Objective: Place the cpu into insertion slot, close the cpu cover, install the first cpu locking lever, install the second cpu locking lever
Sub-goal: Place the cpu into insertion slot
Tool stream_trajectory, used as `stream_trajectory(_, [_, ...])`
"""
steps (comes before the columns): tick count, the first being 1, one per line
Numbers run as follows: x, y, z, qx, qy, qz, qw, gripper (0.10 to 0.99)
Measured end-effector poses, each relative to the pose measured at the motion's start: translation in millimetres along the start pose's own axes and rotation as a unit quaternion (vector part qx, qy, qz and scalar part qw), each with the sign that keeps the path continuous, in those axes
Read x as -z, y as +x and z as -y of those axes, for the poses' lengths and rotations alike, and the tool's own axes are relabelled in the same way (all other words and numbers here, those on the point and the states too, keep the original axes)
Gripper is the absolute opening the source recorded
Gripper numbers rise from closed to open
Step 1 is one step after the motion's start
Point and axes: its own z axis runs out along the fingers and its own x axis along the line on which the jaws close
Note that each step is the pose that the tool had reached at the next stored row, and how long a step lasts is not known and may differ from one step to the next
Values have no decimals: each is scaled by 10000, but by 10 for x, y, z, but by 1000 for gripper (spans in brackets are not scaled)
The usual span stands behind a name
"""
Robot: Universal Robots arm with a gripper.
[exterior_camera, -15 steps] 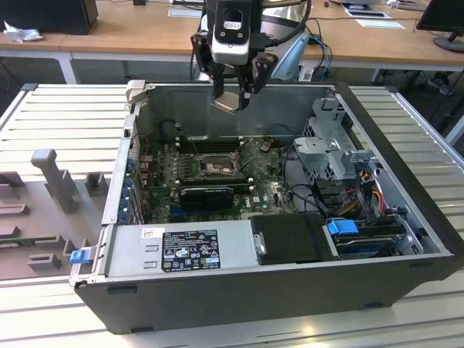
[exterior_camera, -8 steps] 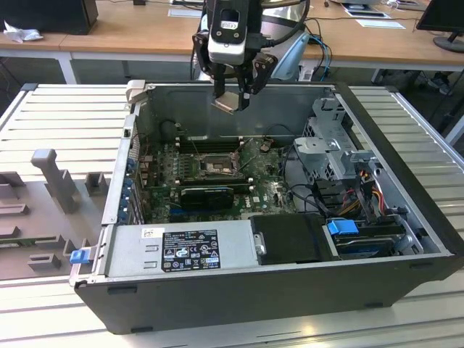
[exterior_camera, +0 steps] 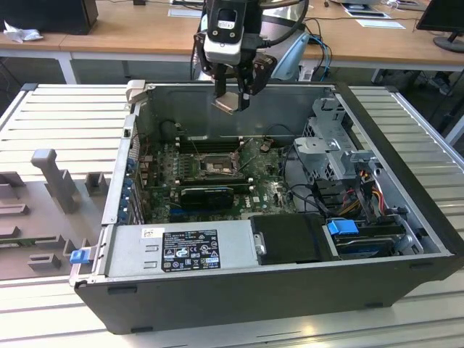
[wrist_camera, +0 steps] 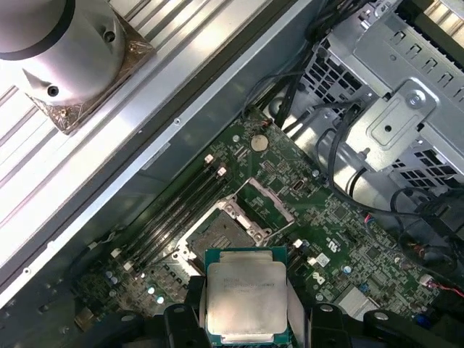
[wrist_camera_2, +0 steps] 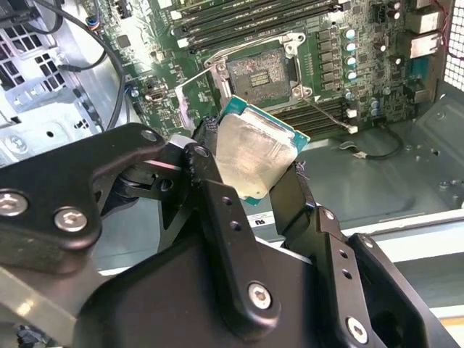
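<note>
My gripper (exterior_camera: 232, 98) hangs above the open computer case, shut on the cpu (exterior_camera: 226, 103), a flat square chip with a pale silver face. Both wrist views show the cpu (wrist_camera_2: 254, 154) (wrist_camera: 245, 301) pinched by its edges between the black fingers (wrist_camera_2: 210, 174). The insertion slot (exterior_camera: 215, 167) (wrist_camera_2: 257, 69) (wrist_camera: 225, 232) lies bare on the green motherboard well below the chip. The cpu cover (wrist_camera: 270, 201) (wrist_camera_2: 194, 94) stands raised at one side of the slot. Thin wire levers (wrist_camera_2: 330, 110) stick out beside the socket.
Long black memory slots (exterior_camera: 206, 143) run behind the socket, and a black card (exterior_camera: 206, 194) lies in front of it. A metal drive cage with cables (exterior_camera: 330, 156) fills the exterior view's right. The power supply (exterior_camera: 181, 250) lies along the front. Grey fixtures (exterior_camera: 54, 177) stand outside on the left.
</note>
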Motion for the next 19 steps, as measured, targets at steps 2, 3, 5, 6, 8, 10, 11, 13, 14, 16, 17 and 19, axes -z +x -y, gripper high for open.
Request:
stream_trajectory(2, [0, 0, 0, -69, -1, 6, 10000, 533])
stream_trajectory(3, [0, 0, 0, -92, -2, 8, 10000, 533])
stream_trajectory(5, [-1, 0, 0, -174, -3, 16, 9998, 533])
stream_trajectory(6, [-1, 0, 0, -225, -4, 20, 9997, 533])
stream_trajectory(8, [0, 0, 0, -339, -6, 30, 9994, 533])
stream_trajectory(10, [0, 0, 0, -399, -8, 35, 9992, 533])
stream_trajectory(11, [-1, 0, 0, -438, -9, 39, 9990, 533])
stream_trajectory(13, [-2, 0, 0, -665, -13, 59, 9978, 533])
stream_trajectory(14, [-2, 0, 0, -751, -15, 67, 9972, 533])
stream_trajectory(16, [-4, 0, 0, -989, -20, 87, 9951, 533])
stream_trajectory(17, [-5, 0, 0, -1067, -21, 95, 9942, 533])
stream_trajectory(19, [-6, 0, 0, -1225, -24, 108, 9924, 533])
